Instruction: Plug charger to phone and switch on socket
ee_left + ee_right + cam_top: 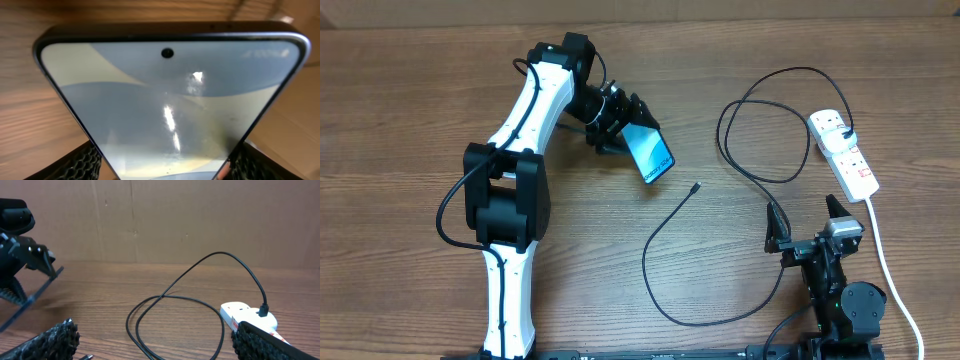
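Loose charger point(672, 209) loops cross the open table point(420, 100) between phone point(650, 152) and socket point(847, 152).

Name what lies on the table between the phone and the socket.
The overhead view shows a loop of the charger cable lying between the phone and the socket; the rest of that stretch is bare table.

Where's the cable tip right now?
Overhead view: the cable tip lies loose on the table, right of centre, just below and right of the phone, with nothing gripping it.
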You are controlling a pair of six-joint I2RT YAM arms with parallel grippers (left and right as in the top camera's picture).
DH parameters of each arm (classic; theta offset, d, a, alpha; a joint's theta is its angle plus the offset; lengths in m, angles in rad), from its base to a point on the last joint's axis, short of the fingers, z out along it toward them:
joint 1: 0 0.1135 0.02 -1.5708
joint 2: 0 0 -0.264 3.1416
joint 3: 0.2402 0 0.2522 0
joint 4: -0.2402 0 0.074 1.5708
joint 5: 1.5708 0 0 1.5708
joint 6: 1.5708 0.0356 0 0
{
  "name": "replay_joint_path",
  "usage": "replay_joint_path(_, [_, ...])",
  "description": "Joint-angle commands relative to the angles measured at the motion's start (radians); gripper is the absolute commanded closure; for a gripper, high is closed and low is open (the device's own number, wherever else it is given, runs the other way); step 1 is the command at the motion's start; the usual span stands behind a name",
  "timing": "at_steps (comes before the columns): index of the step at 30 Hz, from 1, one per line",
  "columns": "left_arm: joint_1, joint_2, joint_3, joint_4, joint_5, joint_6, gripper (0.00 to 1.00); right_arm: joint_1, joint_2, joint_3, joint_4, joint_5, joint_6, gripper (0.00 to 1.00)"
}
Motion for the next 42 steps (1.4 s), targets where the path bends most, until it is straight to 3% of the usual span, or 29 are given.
replay_joint_path(1, [-0.007,0.002,0.029,-0.019,-0.181,-0.003,0.27,0.006,-0.012,-0.010,0.003,0.013,-0.005,0.00])
replay_joint_path(11, [-0.069,0.002,0.028,-0.091,-0.585,-0.014,0.27,0.006,-0.012,-0.010,0.003,0.013,-0.005,0.00])
replay_joint_path(20, [-0.125,0.002,0.012,-0.089,-0.770,-0.048,0.26,0.006,-0.012,-0.010,0.003,0.013,-0.005,0.00])
replay_joint_path(28, [-0.137,0.002,-0.070,-0.059,-0.797,-0.050,0.23,0.006,-0.012,-0.010,0.003,0.013,-0.005,0.00])
replay_joint_path(30, [-0.138,0.002,-0.077,-0.044,-0.797,-0.050,0.15,0.006,-0.012,-0.010,0.003,0.013,-0.005,0.00])
replay_joint_path(32, [-0.138,0.002,-0.077,-0.029,-0.785,-0.051,0.01,0.006,-0.012,-0.010,0.003,0.013,-0.005,0.00])
replay_joint_path(37, [-0.138,0.002,-0.077,0.014,-0.694,-0.051,0.00,0.006,-0.012,-0.010,0.003,0.013,-0.005,0.00])
replay_joint_path(42, [-0.140,0.002,-0.085,0.032,-0.752,-0.071,0.01,0.006,-0.012,-0.010,0.003,0.013,-0.005,0.00])
